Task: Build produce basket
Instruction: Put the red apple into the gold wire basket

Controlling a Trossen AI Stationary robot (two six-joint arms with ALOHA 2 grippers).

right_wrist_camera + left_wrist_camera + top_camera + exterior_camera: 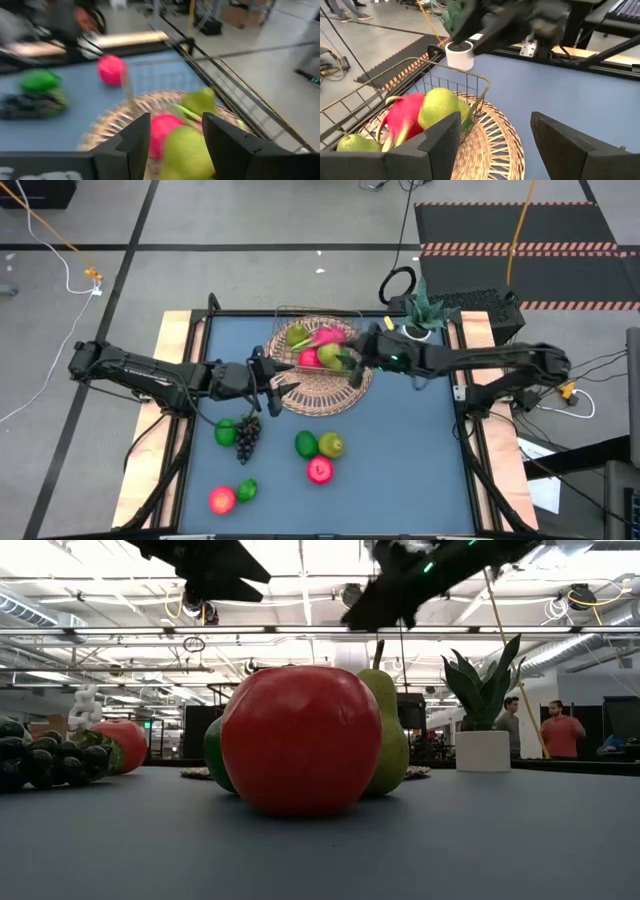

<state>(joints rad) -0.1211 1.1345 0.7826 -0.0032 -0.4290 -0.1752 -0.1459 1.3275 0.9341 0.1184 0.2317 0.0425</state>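
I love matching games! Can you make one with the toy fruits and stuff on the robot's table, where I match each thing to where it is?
Things:
1. grape bunch
2. dragon fruit
3. white pot with a plant
4. right gripper

Places:
A. in the basket
B. on the blue table, left of the basket, next to a green lime
C. over the fruit in the basket
D. at the table's far right corner

Pairs: 1-B, 2-A, 3-D, 4-C
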